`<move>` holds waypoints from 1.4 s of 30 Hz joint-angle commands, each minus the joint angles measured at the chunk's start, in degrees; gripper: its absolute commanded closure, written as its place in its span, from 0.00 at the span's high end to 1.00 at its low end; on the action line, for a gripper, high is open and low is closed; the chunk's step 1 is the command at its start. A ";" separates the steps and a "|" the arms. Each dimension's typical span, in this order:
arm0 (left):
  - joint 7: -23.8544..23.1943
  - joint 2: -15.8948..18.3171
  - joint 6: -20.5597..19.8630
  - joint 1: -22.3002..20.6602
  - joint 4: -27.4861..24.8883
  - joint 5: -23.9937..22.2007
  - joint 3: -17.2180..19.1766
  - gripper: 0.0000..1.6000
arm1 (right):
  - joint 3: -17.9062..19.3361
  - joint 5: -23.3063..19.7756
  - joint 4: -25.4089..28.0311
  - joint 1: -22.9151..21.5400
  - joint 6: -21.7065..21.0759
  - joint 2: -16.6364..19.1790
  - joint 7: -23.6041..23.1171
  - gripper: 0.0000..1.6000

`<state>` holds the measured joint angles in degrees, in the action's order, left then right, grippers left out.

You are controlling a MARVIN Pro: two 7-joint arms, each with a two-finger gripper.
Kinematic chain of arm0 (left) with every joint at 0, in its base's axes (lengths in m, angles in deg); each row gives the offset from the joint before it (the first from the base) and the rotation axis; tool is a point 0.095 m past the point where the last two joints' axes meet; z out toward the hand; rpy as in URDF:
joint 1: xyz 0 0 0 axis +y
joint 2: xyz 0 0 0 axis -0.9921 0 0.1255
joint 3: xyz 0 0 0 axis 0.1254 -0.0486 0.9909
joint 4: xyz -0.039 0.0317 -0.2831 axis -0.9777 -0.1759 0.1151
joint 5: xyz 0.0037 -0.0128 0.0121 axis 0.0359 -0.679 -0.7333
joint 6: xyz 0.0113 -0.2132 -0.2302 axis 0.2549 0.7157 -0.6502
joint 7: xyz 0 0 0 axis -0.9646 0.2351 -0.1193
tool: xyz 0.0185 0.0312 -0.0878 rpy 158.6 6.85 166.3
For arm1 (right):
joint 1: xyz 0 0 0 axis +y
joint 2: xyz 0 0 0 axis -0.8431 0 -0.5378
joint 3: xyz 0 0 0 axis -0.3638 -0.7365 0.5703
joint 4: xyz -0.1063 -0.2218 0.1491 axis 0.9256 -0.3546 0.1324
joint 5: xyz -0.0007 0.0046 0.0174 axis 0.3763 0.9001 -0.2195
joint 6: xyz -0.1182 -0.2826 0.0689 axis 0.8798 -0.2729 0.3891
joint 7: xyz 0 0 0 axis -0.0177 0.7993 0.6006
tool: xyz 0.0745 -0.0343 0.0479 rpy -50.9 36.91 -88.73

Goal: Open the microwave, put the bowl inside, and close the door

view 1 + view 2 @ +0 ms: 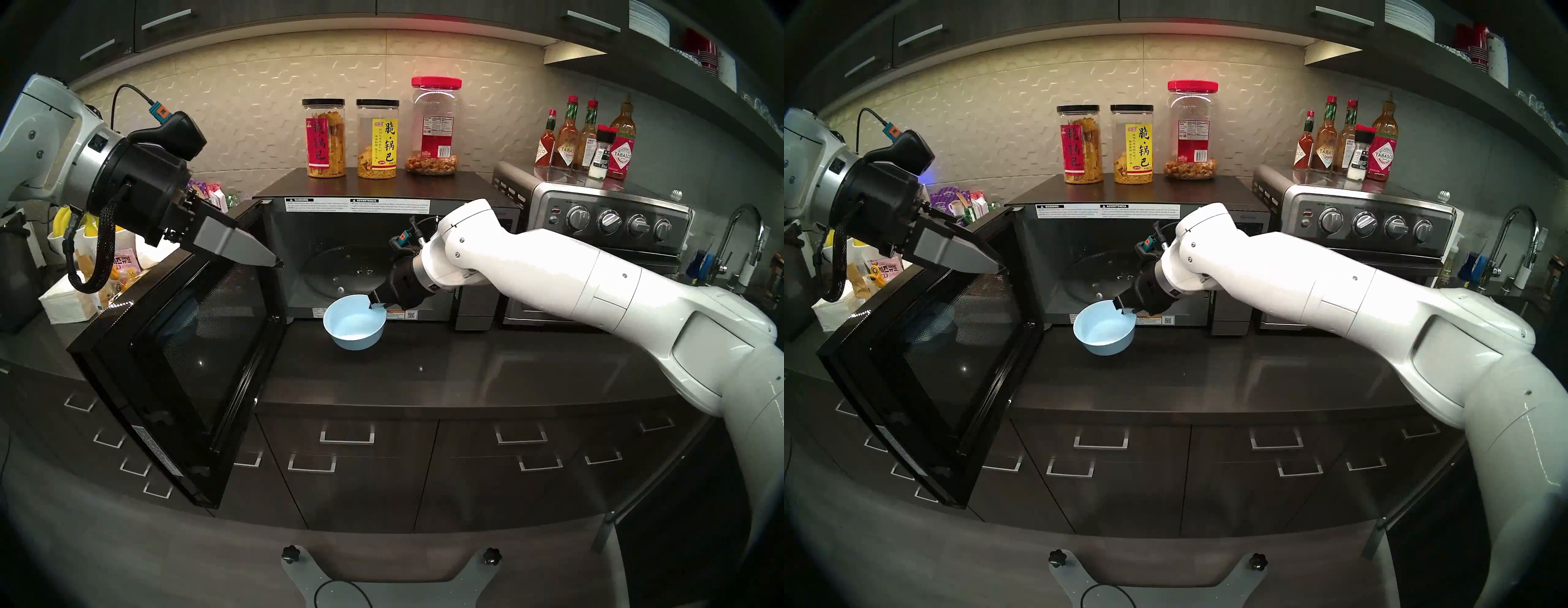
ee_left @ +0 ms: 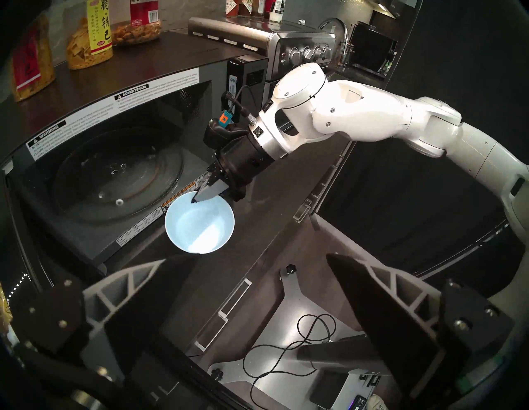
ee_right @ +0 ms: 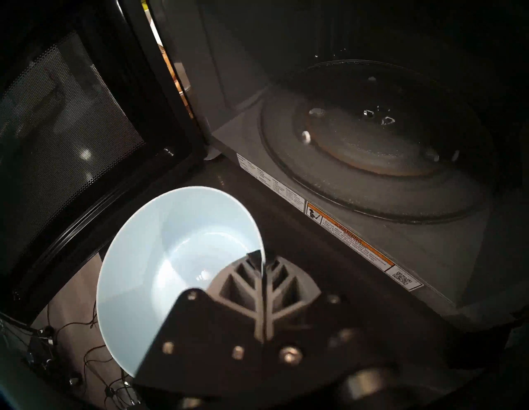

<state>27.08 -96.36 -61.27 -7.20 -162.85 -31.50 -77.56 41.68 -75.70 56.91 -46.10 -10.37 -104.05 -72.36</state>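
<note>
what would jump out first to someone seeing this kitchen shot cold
The light-blue bowl stands out first, pinched at its rim by the right hand and held just in front of the microwave. Next comes the black door, swung wide open to the left, with the open left hand at its top corner. Three snack jars line the microwave's top.

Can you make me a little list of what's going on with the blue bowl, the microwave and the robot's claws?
bowl: light blue, empty, held tilted just outside the microwave's opening
right claw: shut on the bowl's rim
left claw: open, holding nothing, near the door's top edge
door: swung wide open
microwave: open, glass turntable bare
snack jars: on top of the microwave
</note>
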 commanded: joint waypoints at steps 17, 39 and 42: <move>0.11 -6.44 0.14 -14.26 -0.43 -4.19 -12.35 1.00 | 1.97 -2.62 -6.69 0.11 2.26 -3.87 3.00 0.00; 1.66 -8.54 0.14 -19.57 -1.54 -7.03 -17.98 1.00 | 2.75 -3.02 -11.02 -0.63 3.21 -6.09 3.63 0.00; 1.77 -8.73 0.14 -19.83 -1.61 -7.25 -18.30 1.00 | 3.04 -3.18 -12.07 -0.70 3.45 -6.71 3.95 0.00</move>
<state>29.02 -104.02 -61.27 -25.25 -164.63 -37.90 -96.00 43.24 -78.66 46.25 -45.04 -7.84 -109.23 -68.99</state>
